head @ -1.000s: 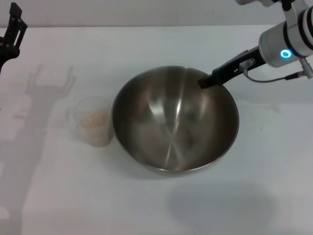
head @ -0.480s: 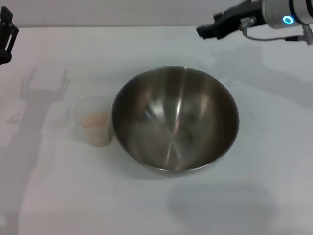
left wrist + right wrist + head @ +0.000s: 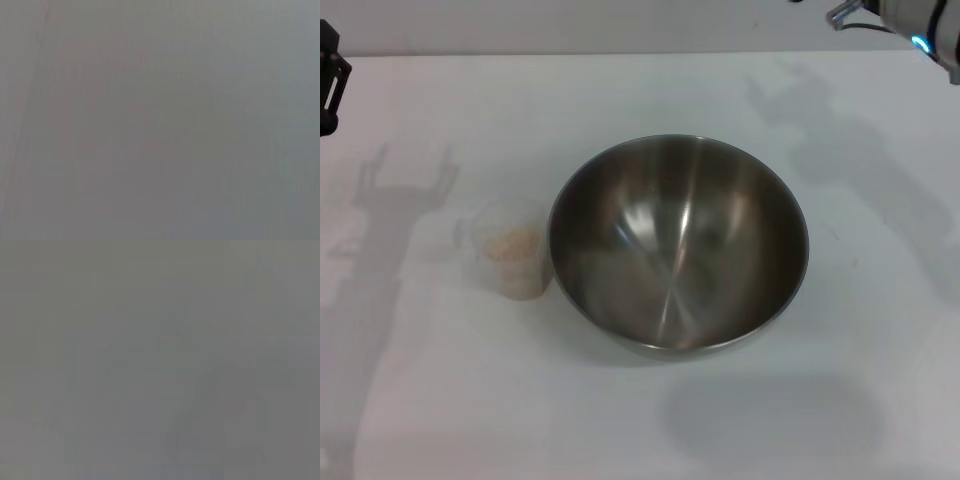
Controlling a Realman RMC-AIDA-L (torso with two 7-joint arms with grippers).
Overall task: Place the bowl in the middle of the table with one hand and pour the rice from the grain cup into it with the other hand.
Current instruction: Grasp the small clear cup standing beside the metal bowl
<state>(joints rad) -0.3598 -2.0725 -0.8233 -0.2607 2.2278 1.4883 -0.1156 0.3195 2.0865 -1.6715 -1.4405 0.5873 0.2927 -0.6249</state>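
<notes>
Your main risk now is at the grain cup (image 3: 512, 258): it stands upright on the worktop (image 3: 880, 330) so close to the left side of the bowl (image 3: 678, 243) that the two look to be touching or almost so. If you bring the left end effector (image 3: 328, 80) in from the bowl side, a finger may strike the steel wall, push the bowl off the middle, or tip the cup and spill the rice (image 3: 512, 243). The cup's long axis is vertical and its mouth points up; I cannot tell which way its handle points. The bowl sits open side up, about in the middle of the worktop, with no rice visible inside. The left end effector is at the far left edge, well apart from the cup, and it is spread wide. The right end effector is out of sight; only a part of its arm shows at the far right corner. Both wrist views show nothing useful.
</notes>
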